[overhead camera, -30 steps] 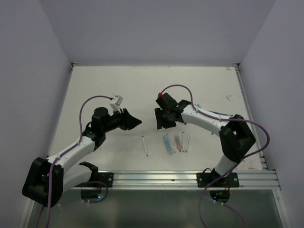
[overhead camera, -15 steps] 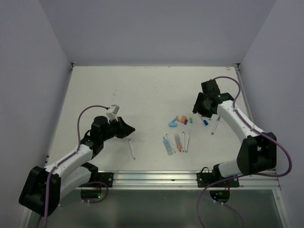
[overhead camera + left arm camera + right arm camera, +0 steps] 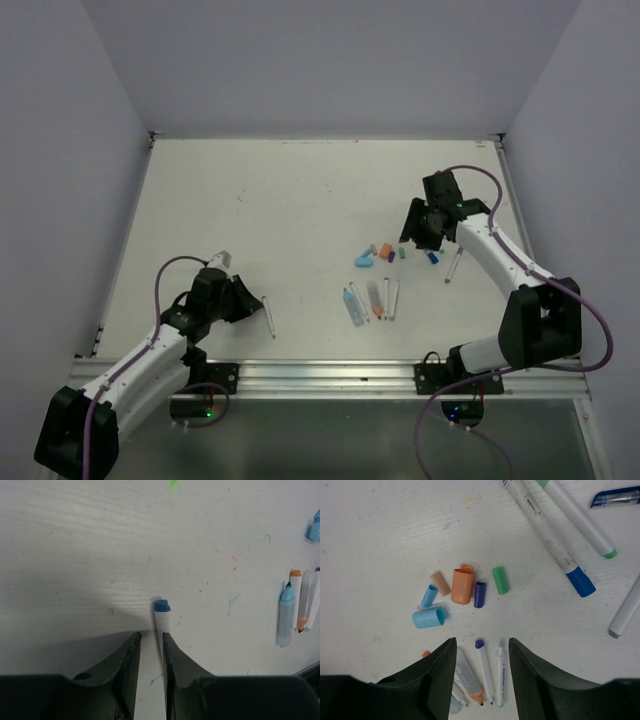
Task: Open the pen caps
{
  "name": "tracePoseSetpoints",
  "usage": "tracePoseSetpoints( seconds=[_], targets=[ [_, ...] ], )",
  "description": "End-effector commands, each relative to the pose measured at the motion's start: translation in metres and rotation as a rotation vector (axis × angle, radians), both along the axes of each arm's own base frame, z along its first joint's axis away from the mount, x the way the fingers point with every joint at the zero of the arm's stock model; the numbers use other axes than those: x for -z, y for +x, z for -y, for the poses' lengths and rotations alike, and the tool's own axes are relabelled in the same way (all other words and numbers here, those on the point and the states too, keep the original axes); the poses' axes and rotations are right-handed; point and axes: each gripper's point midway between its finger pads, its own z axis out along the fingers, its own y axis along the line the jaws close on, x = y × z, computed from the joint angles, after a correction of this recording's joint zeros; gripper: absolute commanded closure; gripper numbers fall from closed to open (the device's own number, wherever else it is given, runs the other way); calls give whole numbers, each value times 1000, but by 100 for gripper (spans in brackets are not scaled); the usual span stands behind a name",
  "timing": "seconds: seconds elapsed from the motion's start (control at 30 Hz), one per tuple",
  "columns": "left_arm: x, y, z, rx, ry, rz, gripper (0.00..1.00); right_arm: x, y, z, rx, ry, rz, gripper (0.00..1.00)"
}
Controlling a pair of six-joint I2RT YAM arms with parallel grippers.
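Loose pen caps lie mid-table: an orange cap point(image 3: 462, 585), a large light blue cap point(image 3: 429, 617), a small light blue one point(image 3: 428, 596), a dark blue one point(image 3: 479, 594) and a green one point(image 3: 500, 580). They show as a cluster in the top view point(image 3: 378, 254). My right gripper point(image 3: 481, 642) point(image 3: 418, 232) hangs open and empty above them. My left gripper point(image 3: 151, 634) point(image 3: 248, 298) is low at the near left, jaws a narrow gap apart. A white pen with a blue end point(image 3: 161, 606) point(image 3: 268, 315) lies on the table against its right finger point(image 3: 172, 655).
Several uncapped pens point(image 3: 372, 300) lie in a row near the caps. A capped pen with a blue cap point(image 3: 580, 581) and other white pens point(image 3: 577, 522) lie at the right, near my right arm. A metal rail point(image 3: 330, 378) runs along the near edge.
My right arm swung from the table's middle to the right, uncovering the caps. My left arm drew back to the near left, and the white pen beside it lies further left.
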Motion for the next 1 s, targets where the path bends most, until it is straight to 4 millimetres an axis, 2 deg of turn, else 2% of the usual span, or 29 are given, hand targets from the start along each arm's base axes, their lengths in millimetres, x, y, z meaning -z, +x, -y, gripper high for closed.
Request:
tracePoseSetpoints(
  seconds=[0.0,0.13,0.2,0.5,0.7,0.77,0.87,0.97],
  targets=[
    [7,-13,-7,-41,24,-88,72,-10,3,-8,-22,50,44,50],
    [10,-20,2,25,3,-143,71,-24,2,-4,-15,42,92,50],
    [11,-18,7,55,4,-148,66,-30,2,-3,-15,42,117,50],
    [23,-36,47,173,-150,-239,66,-26,-7,3,-8,20,111,50],
    [22,-34,65,228,-164,-226,70,-19,-7,2,11,40,86,50],
    [23,-33,66,242,-159,-224,73,-20,-8,-5,-2,75,82,50],
    [18,-22,64,237,-115,-194,72,-20,-9,-7,-2,91,86,50],
    [17,-24,45,206,-8,-195,66,-22,-8,-9,-7,103,96,50]
  ],
)
